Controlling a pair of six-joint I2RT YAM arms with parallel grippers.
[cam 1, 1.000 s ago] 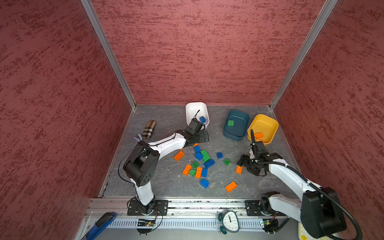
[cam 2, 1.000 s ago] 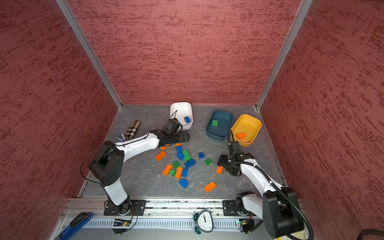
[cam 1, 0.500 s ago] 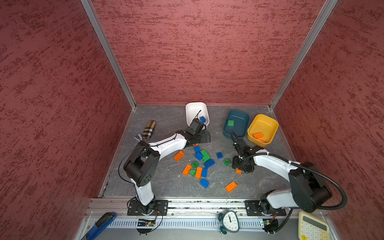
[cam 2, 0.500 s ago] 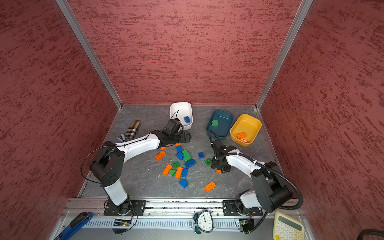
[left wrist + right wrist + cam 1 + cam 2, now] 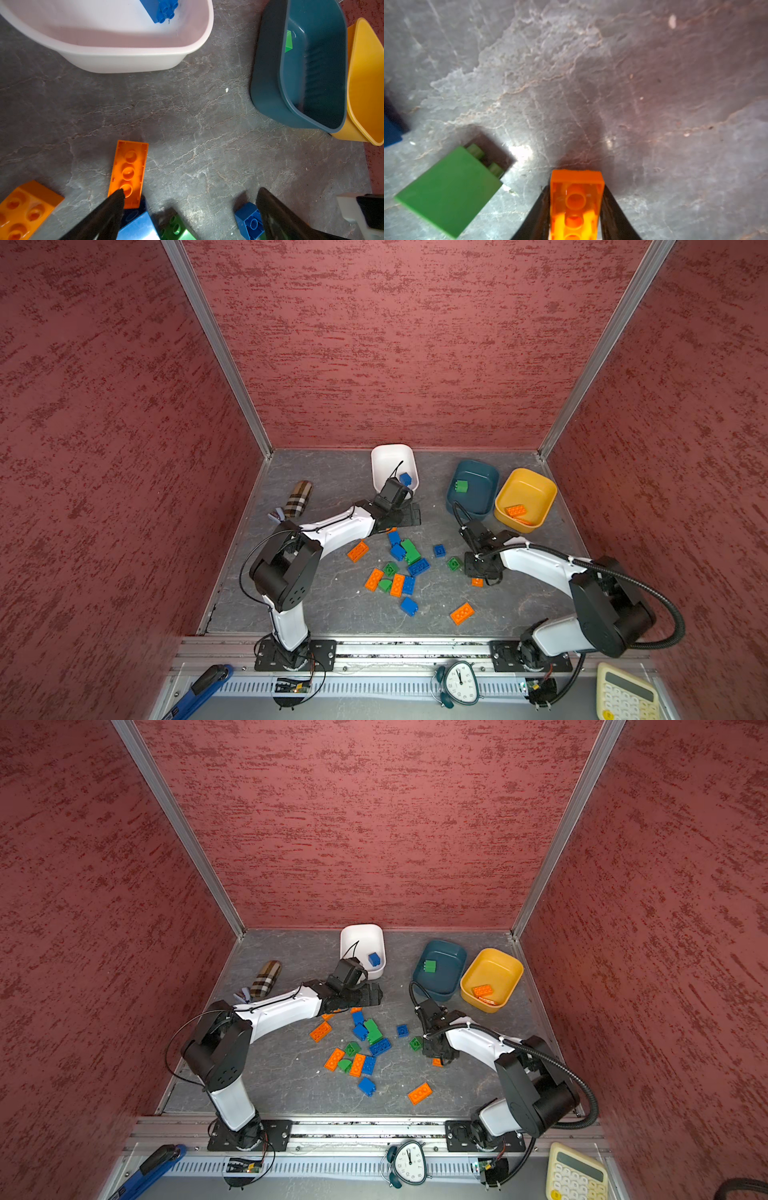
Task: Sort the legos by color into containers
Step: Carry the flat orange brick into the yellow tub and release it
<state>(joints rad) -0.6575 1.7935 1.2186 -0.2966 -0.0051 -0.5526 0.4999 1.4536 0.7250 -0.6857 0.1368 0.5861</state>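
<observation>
Right hand (image 5: 576, 188) snug around orange lego (image 5: 577, 209)

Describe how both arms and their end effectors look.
The left arm and right arm share glossy white links, bulky black joint housings and black base plates. A thin black cable loops beside the left; a thick ribbed black hose trails the right. The left end effector and right end effector have tapering black fingers.

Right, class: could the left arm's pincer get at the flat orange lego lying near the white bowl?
Probably yes. The left pincer stands open, one fingertip over the flat orange lego at its near end. Bare table lies beyond it, though a blue lego sits against that near end.
</observation>
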